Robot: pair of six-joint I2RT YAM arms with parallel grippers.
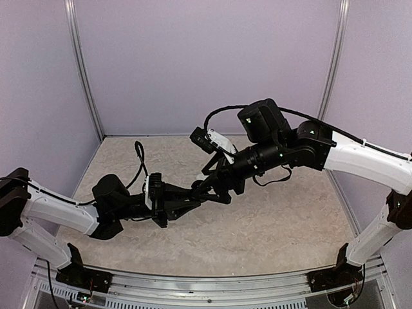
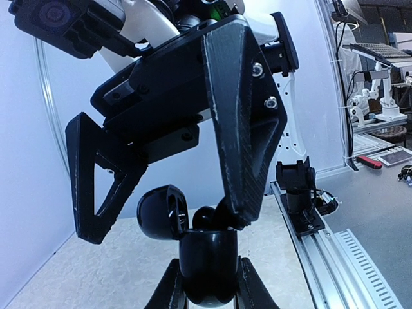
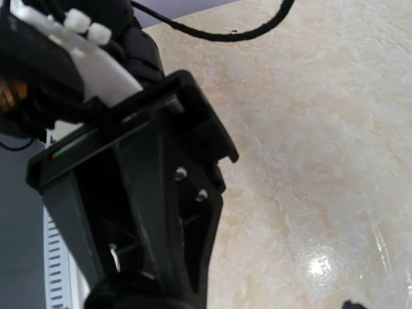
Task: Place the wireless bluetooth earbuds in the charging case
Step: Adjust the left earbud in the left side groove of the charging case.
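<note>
The charging case (image 2: pixel 207 257) is glossy black here and stands upright above the table. My left gripper (image 2: pixel 207 286) is shut on its lower body, and its hinged lid (image 2: pixel 161 212) is swung open to the left. One dark rounded earbud (image 2: pixel 205 217) sits in the case's mouth. A second dark lump (image 2: pixel 225 212) beside it is partly hidden under one finger (image 2: pixel 241 141) of my right gripper (image 2: pixel 167 228). That gripper is open wide over the case, its other finger (image 2: pixel 96 187) out to the left. From above, both grippers (image 1: pixel 203 190) meet at mid-table.
A beige marbled tabletop (image 1: pixel 277 219) lies below, enclosed by pale walls. An aluminium rail (image 2: pixel 328 244) with the right arm's base (image 2: pixel 296 190) runs along the near edge. A black cable (image 3: pixel 225 33) crosses the right wrist view, where the left gripper's body (image 3: pixel 148 212) blocks much of the frame.
</note>
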